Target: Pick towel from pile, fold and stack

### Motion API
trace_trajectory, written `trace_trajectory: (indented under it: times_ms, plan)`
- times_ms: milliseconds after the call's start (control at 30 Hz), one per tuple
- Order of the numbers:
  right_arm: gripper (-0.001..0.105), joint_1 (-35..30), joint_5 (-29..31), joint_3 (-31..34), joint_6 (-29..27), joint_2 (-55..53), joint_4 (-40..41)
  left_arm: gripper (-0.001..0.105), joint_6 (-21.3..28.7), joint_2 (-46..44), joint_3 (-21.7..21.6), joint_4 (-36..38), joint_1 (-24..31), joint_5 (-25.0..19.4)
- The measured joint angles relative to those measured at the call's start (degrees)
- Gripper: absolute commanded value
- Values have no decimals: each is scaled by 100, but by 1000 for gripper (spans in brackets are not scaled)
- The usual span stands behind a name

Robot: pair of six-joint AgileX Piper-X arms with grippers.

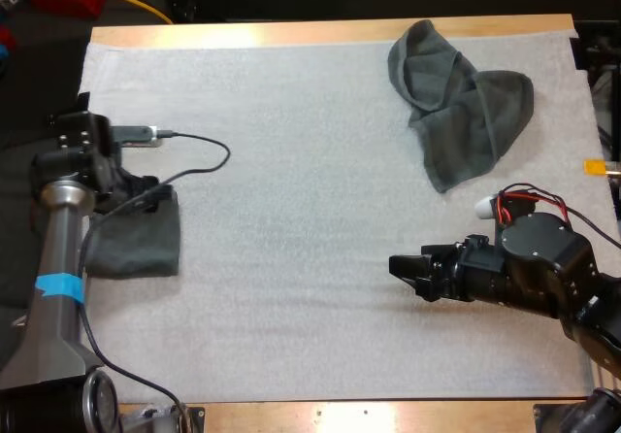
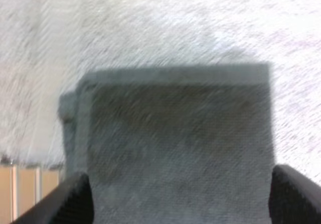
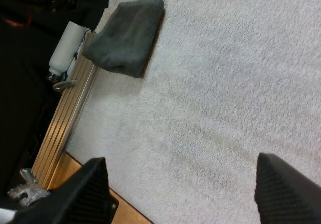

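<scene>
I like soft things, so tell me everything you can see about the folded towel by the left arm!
The folded towel is dark grey-green, fuzzy-looking cloth, folded into a flat rectangle, with a lower layer peeking out along one side. It lies on the white mat near the mat's edge on my left. My left gripper hangs over it, fingers apart at either side.
</scene>
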Motion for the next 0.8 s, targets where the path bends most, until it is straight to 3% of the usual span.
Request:
trace_trajectory:
  times_ms: [267, 633, 800]
  plan:
    - [61, 0, 0, 0, 0, 0, 0, 69, -55, 395, 24, 198, 19, -360]
    - [61, 0, 0, 0, 0, 0, 0, 69, -64, 705, 787, 279, 90, -505]
    - [61, 0, 0, 0, 0, 0, 0, 69, -59, 835, 923, 214, 90, -505]
